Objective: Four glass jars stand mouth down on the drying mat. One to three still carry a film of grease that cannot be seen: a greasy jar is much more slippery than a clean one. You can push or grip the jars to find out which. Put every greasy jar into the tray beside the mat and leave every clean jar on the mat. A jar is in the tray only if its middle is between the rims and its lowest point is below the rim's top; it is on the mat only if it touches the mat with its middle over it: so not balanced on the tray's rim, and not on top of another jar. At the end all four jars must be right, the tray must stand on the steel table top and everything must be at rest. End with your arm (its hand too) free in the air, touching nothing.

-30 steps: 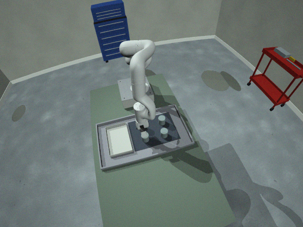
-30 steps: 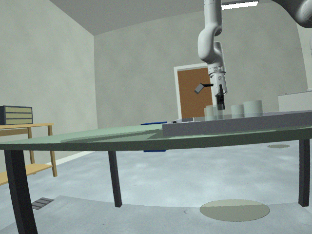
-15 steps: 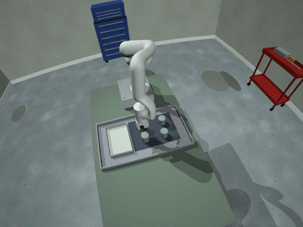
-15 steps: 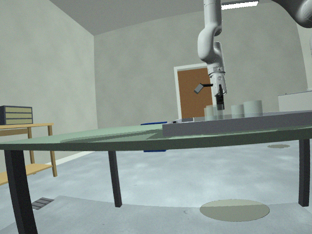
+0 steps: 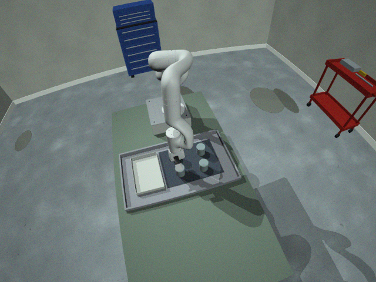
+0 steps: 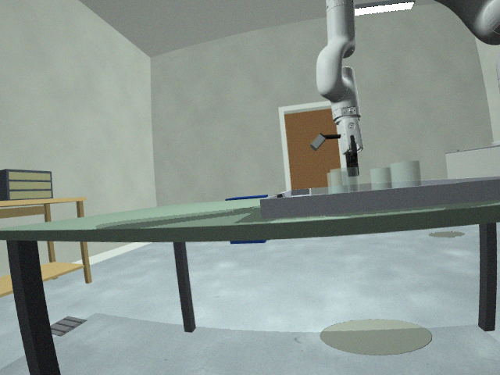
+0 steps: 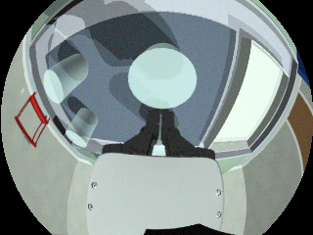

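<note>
Two jars point(image 5: 203, 165) point(image 6: 405, 173) point(image 7: 66, 78) on the mat point(image 5: 191, 160) point(image 7: 205, 64), well apart from the tray point(image 5: 166, 182) point(image 7: 236, 88); a third jar point(image 5: 180, 171) point(image 6: 343, 181) point(image 7: 162, 78) nearer, just beside the gripper point(image 5: 178, 163) point(image 6: 352, 173) point(image 7: 160, 115), fingers together on nothing.

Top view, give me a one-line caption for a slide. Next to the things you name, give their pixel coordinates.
Closed hand point(image 5: 179, 164) point(image 7: 160, 110) beside the nearest glass jar point(image 5: 180, 170) point(image 7: 162, 77) on the dark mat point(image 5: 190, 163) point(image 7: 207, 54), pale tray point(image 5: 166, 184) point(image 7: 226, 85) alongside.

The place looked like a workshop, with a tall blue tool cabinet point(image 5: 138, 39) against the wall, a red wheeled cart point(image 5: 332, 110) point(image 7: 40, 114), a wooden workbench point(image 6: 66, 199) bearing a small drawer unit point(image 6: 29, 184), and a stained bare floor point(image 5: 69, 182) point(image 6: 250, 291).
</note>
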`<state>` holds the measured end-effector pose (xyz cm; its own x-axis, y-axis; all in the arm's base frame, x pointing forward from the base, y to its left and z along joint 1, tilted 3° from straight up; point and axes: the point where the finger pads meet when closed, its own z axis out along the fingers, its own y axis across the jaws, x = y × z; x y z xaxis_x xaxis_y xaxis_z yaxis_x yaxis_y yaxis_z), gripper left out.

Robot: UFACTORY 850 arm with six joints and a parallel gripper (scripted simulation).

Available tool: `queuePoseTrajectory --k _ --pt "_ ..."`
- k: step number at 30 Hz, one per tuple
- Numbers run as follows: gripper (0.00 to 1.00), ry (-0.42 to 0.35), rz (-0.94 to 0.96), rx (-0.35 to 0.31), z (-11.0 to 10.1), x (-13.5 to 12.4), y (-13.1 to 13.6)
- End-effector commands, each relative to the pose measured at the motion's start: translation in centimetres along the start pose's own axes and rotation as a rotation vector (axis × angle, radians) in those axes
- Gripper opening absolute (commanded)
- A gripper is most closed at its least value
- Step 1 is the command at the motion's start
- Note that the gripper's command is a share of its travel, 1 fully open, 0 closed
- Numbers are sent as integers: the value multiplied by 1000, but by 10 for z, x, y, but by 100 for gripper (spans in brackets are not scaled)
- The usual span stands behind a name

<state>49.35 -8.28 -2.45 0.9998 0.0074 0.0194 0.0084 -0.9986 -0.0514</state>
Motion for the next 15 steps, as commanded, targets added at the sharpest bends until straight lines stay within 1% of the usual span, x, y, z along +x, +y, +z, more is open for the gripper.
queuePoseTrajectory --k 1,15 --pt "0 2 0 0 -1 1 0" --pt "0 2 0 0 -1 3 0"
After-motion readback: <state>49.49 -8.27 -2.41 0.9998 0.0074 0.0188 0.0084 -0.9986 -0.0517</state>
